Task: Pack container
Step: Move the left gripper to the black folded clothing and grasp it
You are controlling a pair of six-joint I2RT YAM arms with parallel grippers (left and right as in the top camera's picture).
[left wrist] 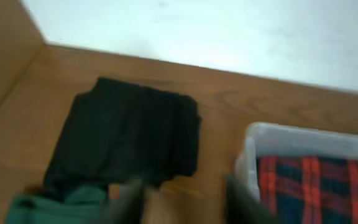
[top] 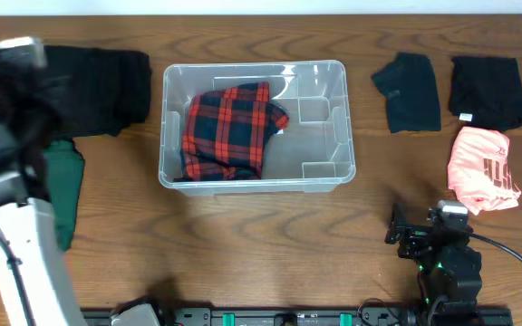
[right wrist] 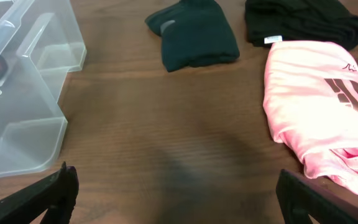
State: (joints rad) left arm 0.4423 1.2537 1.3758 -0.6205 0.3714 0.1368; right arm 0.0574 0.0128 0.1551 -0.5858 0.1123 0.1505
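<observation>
Right wrist view: the right gripper (right wrist: 176,186) hangs over the bare table (right wrist: 166,124), jaws spread wide and empty; just beyond, to its right, lies the pink top (right wrist: 316,106); farther back sit a small black fold (right wrist: 194,34) and a black bundle (right wrist: 300,22); the container (right wrist: 17,124) stands mid-table to the left, a plaid shirt (top: 229,131) filling its left half. The left wrist view is blurred; the left gripper (left wrist: 182,199) shows fingers parted with nothing between them, above a green fold (left wrist: 42,208) touching a black pile (left wrist: 129,134). A grab there may pinch both layers or drag the cloth unfolded; a carried garment could catch the container's rim.
</observation>
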